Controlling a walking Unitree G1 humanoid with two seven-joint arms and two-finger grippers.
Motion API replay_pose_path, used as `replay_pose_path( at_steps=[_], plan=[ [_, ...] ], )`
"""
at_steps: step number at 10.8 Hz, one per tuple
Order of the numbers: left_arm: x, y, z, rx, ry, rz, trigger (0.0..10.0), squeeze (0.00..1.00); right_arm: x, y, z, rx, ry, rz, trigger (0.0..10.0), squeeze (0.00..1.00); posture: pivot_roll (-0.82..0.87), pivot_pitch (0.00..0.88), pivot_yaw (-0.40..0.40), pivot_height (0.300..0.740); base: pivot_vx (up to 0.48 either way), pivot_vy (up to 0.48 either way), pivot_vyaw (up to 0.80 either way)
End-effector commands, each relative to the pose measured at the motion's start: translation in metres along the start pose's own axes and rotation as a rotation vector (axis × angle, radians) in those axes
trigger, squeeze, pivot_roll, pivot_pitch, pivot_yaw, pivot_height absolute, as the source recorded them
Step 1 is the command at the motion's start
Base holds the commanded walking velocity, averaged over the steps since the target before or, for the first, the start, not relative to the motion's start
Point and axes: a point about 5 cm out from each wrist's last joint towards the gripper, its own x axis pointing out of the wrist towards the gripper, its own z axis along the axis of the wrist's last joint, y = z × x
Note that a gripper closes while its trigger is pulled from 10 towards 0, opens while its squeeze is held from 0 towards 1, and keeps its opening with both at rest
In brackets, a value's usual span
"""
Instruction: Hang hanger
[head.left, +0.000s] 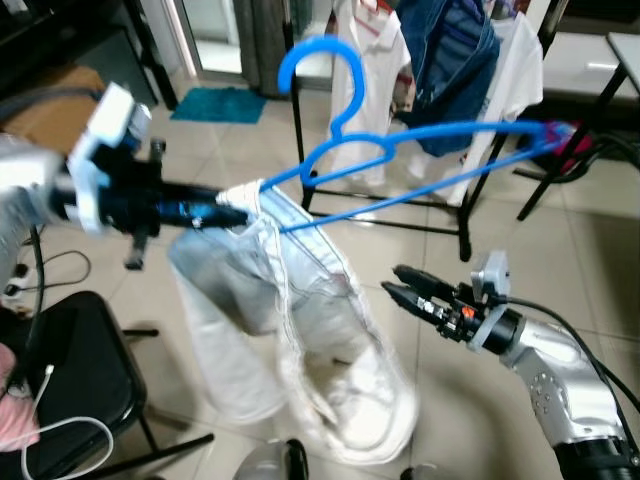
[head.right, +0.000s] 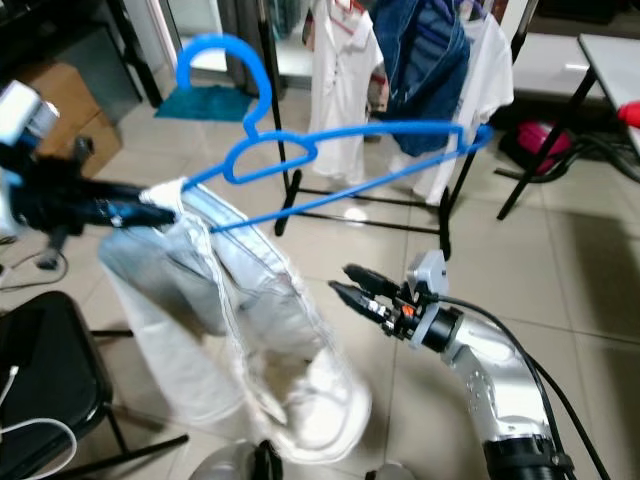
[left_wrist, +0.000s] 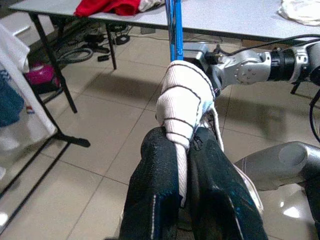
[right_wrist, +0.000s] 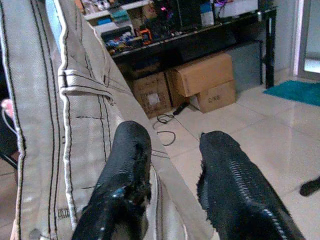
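While the left gripper is clamping the pale denim trousers against the blue plastic hanger (keeping both aloft), the right gripper is hovering beside them, jaws apart.

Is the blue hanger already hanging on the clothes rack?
No, the blue hanger is in the air, held with the pale jeans by the left gripper, in front of the clothes rack.

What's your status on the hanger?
Left gripper shut on pale jeans draped over blue hanger, held aloft. Right gripper open beside the jeans. Clothes rack ahead, already holding garments.
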Motion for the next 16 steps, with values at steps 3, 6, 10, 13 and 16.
replay_pose_path(
  at_steps=[3, 6, 10, 13, 16],
  plan=[
    [-0.007, 0.009, 0.023, 0.069, -0.003, -0.015, 0.0, 0.0, 0.006, 0.012, 0.021, 0.001, -0.081, 0.039, 10.0, 1.0, 0.01, 0.089, 0.156, 0.74, 0.0, 0.0, 0.0],
    [-0.006, 0.008, 0.028, 0.079, -0.009, -0.032, 0.0, 0.0, 0.012, 0.024, 0.02, 0.003, -0.083, -0.008, 10.0, 0.74, 0.01, 0.088, 0.154, 0.74, 0.0, 0.0, 0.0],
    [-0.002, 0.013, 0.026, 0.092, -0.018, -0.006, 0.0, 0.0, 0.025, 0.037, 0.015, -0.001, -0.054, 0.007, 10.0, 0.0, 0.01, 0.081, 0.149, 0.74, 0.0, 0.0, 0.0],
    [0.002, 0.014, 0.029, 0.099, -0.032, -0.011, 0.0, 0.0, 0.034, 0.036, 0.0, -0.037, 0.031, -0.033, 10.0, 0.0, 0.01, 0.081, 0.153, 0.74, 0.0, 0.0, 0.0],
    [0.003, 0.012, 0.04, 0.129, -0.068, -0.024, 0.0, 0.0, 0.034, 0.024, -0.029, -0.022, 0.179, -0.103, 0.0, 0.0, 0.01, 0.083, 0.155, 0.74, 0.0, 0.0, 0.0]
  ],
)
